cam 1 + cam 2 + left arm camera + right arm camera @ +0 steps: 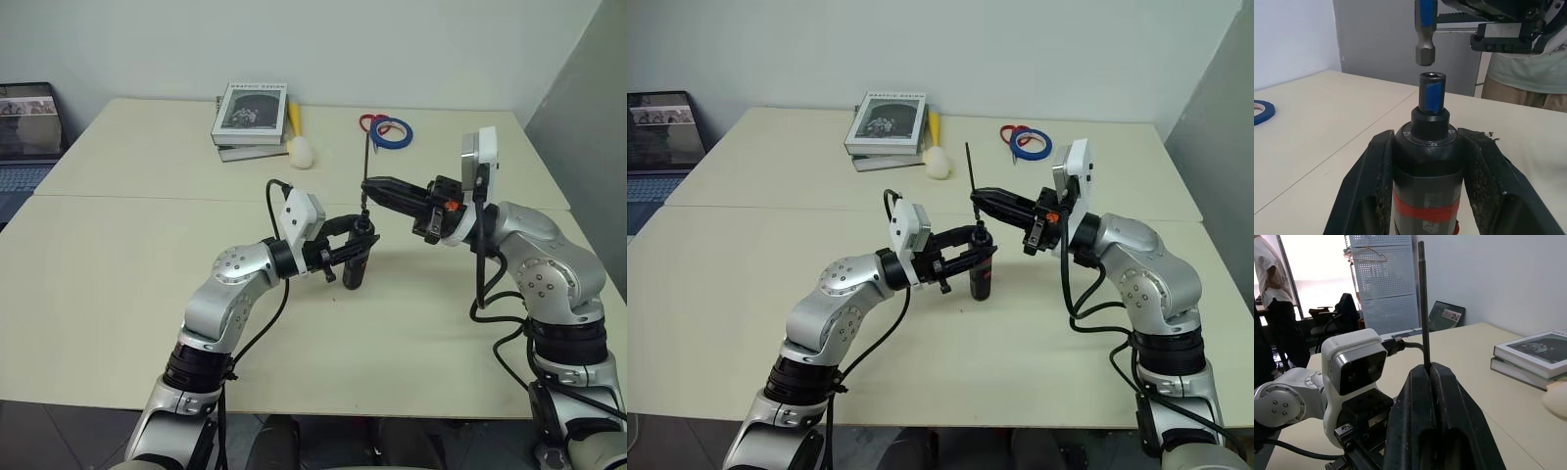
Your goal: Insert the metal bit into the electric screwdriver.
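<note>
The metal bit (1423, 303) stands upright above the worktop (118, 294), pinched near its lower part between the pressed-together fingers of the right pincer (368, 186). Its thin shaft rises above the fingers, and its thicker lower end, with a blue mark, hangs just above the socket without touching it, a small gap showing between the two in the left wrist view.

The electric screwdriver (1426, 171) stands upright directly below the bit, its open socket facing up. The left pincer (361, 245) is clamped on the black body of the tool from both sides, its fingers (1366, 191) touching the casing just above the red band. The tool's lower end is near the worktop; whether it rests on it cannot be told.

The two pincers meet over the middle of the worktop, the right one reaching in from the right and slightly higher.

Farther back on the worktop lie two stacked books (250, 117), a yellow-handled tool with a white head (299, 147) just beside them, and a roll of blue tape and red-handled scissors to the right. A laptop (24, 137) sits at the far left edge.
</note>
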`<action>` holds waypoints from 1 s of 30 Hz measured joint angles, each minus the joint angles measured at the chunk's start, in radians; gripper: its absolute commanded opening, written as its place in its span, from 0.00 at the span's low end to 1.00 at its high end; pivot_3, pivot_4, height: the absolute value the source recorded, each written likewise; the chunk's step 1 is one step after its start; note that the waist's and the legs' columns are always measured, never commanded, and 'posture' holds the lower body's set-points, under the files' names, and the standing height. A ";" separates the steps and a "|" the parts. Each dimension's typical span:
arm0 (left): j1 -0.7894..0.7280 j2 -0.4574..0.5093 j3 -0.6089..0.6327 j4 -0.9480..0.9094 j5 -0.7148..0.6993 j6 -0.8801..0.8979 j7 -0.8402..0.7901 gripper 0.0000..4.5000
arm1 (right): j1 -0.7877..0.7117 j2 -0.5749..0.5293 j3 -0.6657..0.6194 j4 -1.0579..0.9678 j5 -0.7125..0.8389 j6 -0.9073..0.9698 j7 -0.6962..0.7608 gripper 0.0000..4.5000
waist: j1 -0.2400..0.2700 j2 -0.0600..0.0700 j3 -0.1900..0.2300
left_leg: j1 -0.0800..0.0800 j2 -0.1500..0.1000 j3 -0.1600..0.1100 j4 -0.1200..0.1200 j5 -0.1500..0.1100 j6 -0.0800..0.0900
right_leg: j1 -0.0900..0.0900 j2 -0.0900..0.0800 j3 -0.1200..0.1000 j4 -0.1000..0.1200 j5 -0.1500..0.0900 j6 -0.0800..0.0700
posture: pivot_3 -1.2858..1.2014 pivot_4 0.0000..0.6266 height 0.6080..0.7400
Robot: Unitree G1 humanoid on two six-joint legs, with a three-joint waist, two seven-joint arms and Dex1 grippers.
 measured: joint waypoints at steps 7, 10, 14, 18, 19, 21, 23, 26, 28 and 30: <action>0.000 0.003 0.000 -0.001 0.000 0.000 -0.001 0.36 | 0.021 0.000 0.000 0.000 -0.001 -0.014 0.018 0.00 | -0.001 0.000 0.000 | 0.000 0.000 0.000 0.000 0.000 0.000 | 0.000 0.000 0.000 0.000 0.000 0.000 | 0.52 0.24 1.00; 0.000 0.005 0.000 -0.001 0.000 0.000 -0.001 0.36 | 0.027 0.000 0.000 0.000 -0.002 -0.023 0.021 0.00 | -0.001 0.000 0.000 | 0.000 0.000 0.000 0.000 0.000 0.000 | 0.000 0.000 0.000 0.000 0.000 0.000 | 0.52 0.24 1.00; 0.000 0.006 0.000 -0.001 -0.001 0.000 -0.001 0.36 | 0.035 -0.001 0.000 0.000 -0.003 -0.036 0.023 0.00 | -0.001 0.000 0.000 | 0.000 0.000 0.000 0.000 0.000 0.000 | 0.000 0.000 0.000 0.000 0.000 0.000 | 0.52 0.24 1.00; 0.000 0.007 0.000 -0.002 -0.001 0.001 -0.001 0.36 | 0.040 -0.002 0.000 0.000 -0.003 -0.045 0.026 0.00 | -0.001 0.000 0.000 | 0.000 0.000 0.000 0.000 0.000 0.000 | 0.000 0.000 0.000 0.000 0.000 0.000 | 0.52 0.24 1.00; 0.000 0.008 0.000 -0.003 -0.001 0.001 -0.001 0.36 | 0.040 -0.002 0.000 0.000 -0.003 -0.046 0.027 0.00 | -0.001 0.000 0.000 | 0.000 0.000 0.000 0.000 0.000 0.000 | 0.000 0.000 0.000 0.000 0.000 0.000 | 0.52 0.24 1.00; 0.000 0.010 0.000 -0.003 -0.002 0.001 -0.001 0.36 | 0.040 -0.002 0.000 0.000 -0.003 -0.046 0.029 0.00 | -0.001 0.000 0.000 | 0.000 0.000 0.000 0.000 0.000 0.000 | 0.000 0.000 0.000 0.000 0.000 0.000 | 0.52 0.24 1.00; 0.000 0.012 0.000 -0.004 -0.004 0.001 -0.001 0.36 | 0.040 -0.002 0.000 0.000 -0.003 -0.046 0.031 0.00 | -0.001 0.000 0.000 | 0.000 0.000 0.000 0.000 0.000 0.000 | 0.000 0.000 0.000 0.000 0.000 0.000 | 0.52 0.24 1.00; 0.000 0.013 0.000 -0.004 -0.005 0.002 -0.001 0.36 | 0.040 -0.004 0.000 0.000 -0.002 -0.045 0.035 0.00 | -0.001 0.000 0.000 | 0.000 0.000 0.000 0.000 0.000 0.000 | 0.000 0.000 0.000 0.000 0.000 -0.001 | 0.52 0.24 1.00; 0.000 0.014 0.000 -0.004 -0.005 0.001 -0.002 0.36 | 0.040 -0.006 0.000 0.000 0.000 -0.044 0.036 0.00 | -0.001 0.000 0.000 | 0.000 0.000 0.000 0.000 0.000 0.000 | 0.000 0.000 0.000 0.000 0.000 -0.001 | 0.52 0.24 1.00; 0.000 0.014 0.000 -0.004 -0.005 0.001 -0.002 0.36 | 0.040 -0.008 -0.001 0.000 0.001 -0.043 0.036 0.00 | -0.001 0.000 0.000 | 0.000 0.000 0.000 0.000 0.000 0.000 | 0.000 0.000 0.000 0.000 0.000 -0.001 | 0.52 0.24 1.00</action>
